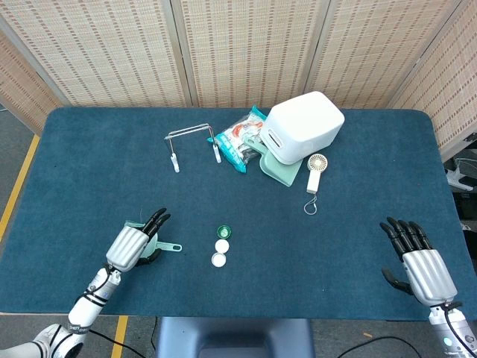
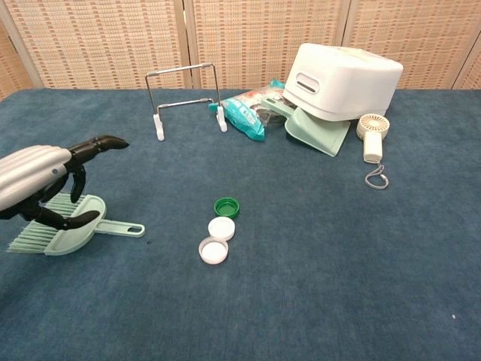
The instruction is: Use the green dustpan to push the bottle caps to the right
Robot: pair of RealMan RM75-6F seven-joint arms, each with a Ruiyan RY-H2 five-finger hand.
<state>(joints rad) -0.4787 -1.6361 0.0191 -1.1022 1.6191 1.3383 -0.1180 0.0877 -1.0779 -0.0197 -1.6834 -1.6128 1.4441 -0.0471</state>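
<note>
Although a printed snack packet lies among the things at the back of the bench, no writing on it can be read, and no brand is seen on any other thing. A small green brush lies flat on the blue, carpet-like cover near the front left; its thin handle points toward the bottle caps and its pale bristles stick out on the far side. The left hand is held just above the brush with fingers spread and nothing gripped, though the dark thumb curls close over the brush's head. Whether it touches the head cannot be told. Three round bottle caps sit in a short row just beside one another, near the handle tip but apart from it: a green cap farthest back, then a white cap, then a second white cap. The right hand is seen at the front right edge, well apart from the caps, its fingers extended and holding nothing. At the back stand a bent wire rack, a white plastic box with rounded corners, a pale green dustpan partly under it, and a small handheld fan with a wrist loop.
</note>
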